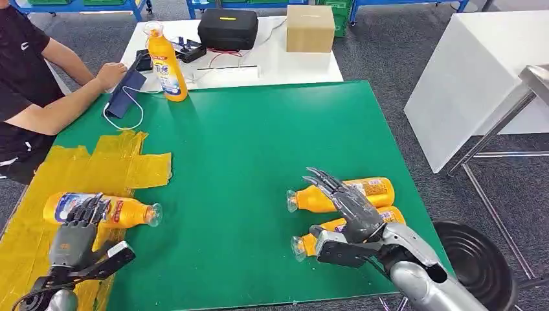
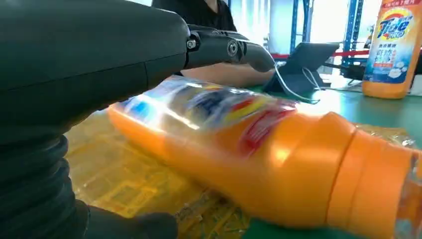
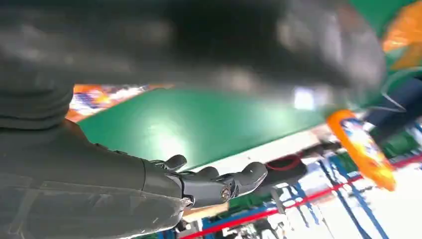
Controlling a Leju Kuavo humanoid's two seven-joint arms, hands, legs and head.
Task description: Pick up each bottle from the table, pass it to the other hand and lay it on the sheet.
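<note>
An orange bottle (image 1: 123,210) (image 2: 259,159) lies on its side on the yellow sheet (image 1: 97,168) (image 2: 124,184), cap toward the table's middle. My left hand (image 1: 81,223) hovers over its label end, and in the left wrist view its fingers (image 2: 234,47) stretch straight above the bottle with a gap. Two more orange bottles (image 1: 372,189) (image 1: 392,216) lie side by side on the green mat (image 1: 259,149) at the right. My right hand (image 1: 346,210) is spread above them, fingers (image 3: 219,181) apart and holding nothing. A further bottle (image 1: 167,61) (image 2: 393,50) (image 3: 363,149) stands upright at the mat's far left corner.
A person sits at the far left, a hand on a dark tablet (image 1: 126,91) with a white cable. A black case (image 1: 228,28) and a cardboard box (image 1: 310,28) stand on the white table behind. A white block (image 1: 472,78) and a black stool (image 1: 476,259) are on the right.
</note>
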